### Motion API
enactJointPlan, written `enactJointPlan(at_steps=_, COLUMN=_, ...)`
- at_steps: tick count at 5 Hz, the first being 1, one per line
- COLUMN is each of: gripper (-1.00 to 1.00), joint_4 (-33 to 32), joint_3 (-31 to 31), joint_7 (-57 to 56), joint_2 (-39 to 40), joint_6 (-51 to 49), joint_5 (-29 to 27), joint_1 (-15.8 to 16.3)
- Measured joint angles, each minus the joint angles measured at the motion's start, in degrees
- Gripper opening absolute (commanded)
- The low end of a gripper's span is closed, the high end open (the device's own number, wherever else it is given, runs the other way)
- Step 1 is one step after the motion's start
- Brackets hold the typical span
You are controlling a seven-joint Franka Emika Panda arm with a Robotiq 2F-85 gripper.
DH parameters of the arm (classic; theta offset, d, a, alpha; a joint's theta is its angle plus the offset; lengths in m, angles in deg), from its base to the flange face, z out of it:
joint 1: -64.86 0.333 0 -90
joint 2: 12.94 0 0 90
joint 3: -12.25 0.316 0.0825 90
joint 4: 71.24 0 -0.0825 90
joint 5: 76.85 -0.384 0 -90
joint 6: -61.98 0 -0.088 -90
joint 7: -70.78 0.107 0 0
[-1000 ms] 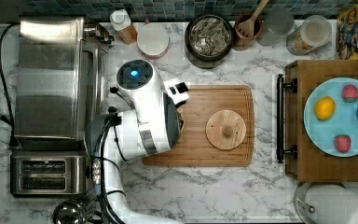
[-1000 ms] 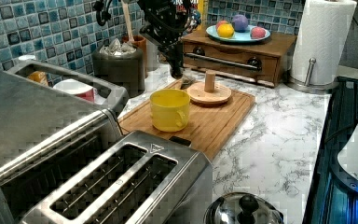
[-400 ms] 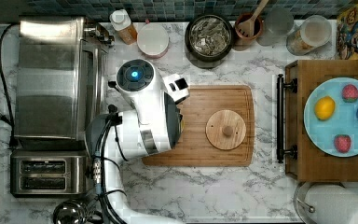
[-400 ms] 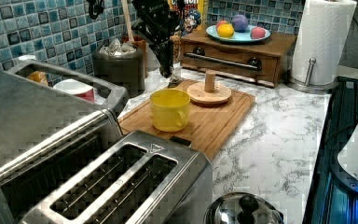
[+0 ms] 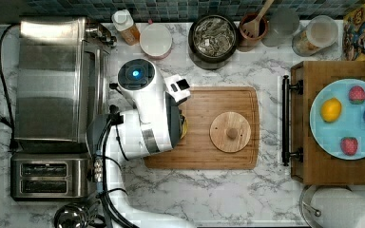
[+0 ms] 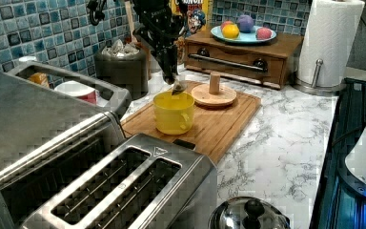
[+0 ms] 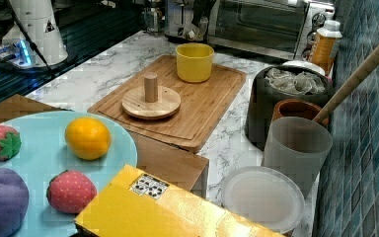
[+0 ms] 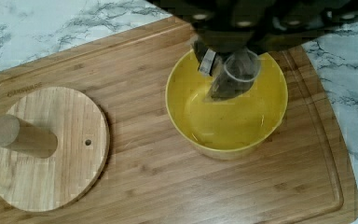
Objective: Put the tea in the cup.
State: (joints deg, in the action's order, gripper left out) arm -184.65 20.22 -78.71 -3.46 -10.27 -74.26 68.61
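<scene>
The yellow cup [image 6: 173, 113] stands upright on the wooden cutting board [image 6: 228, 119], at the end nearer the toaster oven. My gripper [image 6: 170, 76] hangs straight above the cup and is shut on the tea [image 6: 177, 88], a small grey tea bag whose lower corner sits just over the rim. From the wrist, the tea bag [image 8: 228, 77] dangles over the cup's [image 8: 228, 116] yellow inside, between my gripper's [image 8: 223, 65] fingers. In the top view my arm covers the cup except for a sliver [image 5: 184, 127]. The cup [image 7: 194, 61] also stands in the right view.
A round wooden lid [image 5: 230, 131] with a peg lies on the board beside the cup. A dark canister of tea bags [image 5: 213, 38] and a terracotta pot with a spoon [image 5: 253, 28] stand behind. A toaster oven [image 5: 59, 80] and toaster [image 5: 50, 175] flank the board.
My gripper has come down a little with the tea bag, bringing it closer to the cup's rim. The cup and lid have not moved.
</scene>
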Motion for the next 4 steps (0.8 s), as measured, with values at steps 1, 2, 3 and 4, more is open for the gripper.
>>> enactJointPlan(at_steps=1, gripper=1.00, joint_4=0.2, joint_3=-0.2, joint_7=0.0, joint_2=1.6, joint_6=0.0, joint_5=0.0, joint_1=0.2)
enactJointPlan(at_steps=2, gripper=1.00, joint_4=0.3, joint_3=-0.3, joint_7=0.0, joint_2=3.2, joint_6=0.0, joint_5=0.0, joint_1=0.1)
enactJointPlan(at_steps=3, gripper=1.00, joint_4=0.3, joint_3=-0.2, joint_7=0.0, joint_2=3.6, joint_6=-1.0, joint_5=0.2, joint_1=0.1)
enactJointPlan(at_steps=4, gripper=1.00, joint_4=0.4, joint_3=-0.2, joint_7=0.0, joint_2=3.6, joint_6=-3.1, joint_5=0.2, joint_1=0.1)
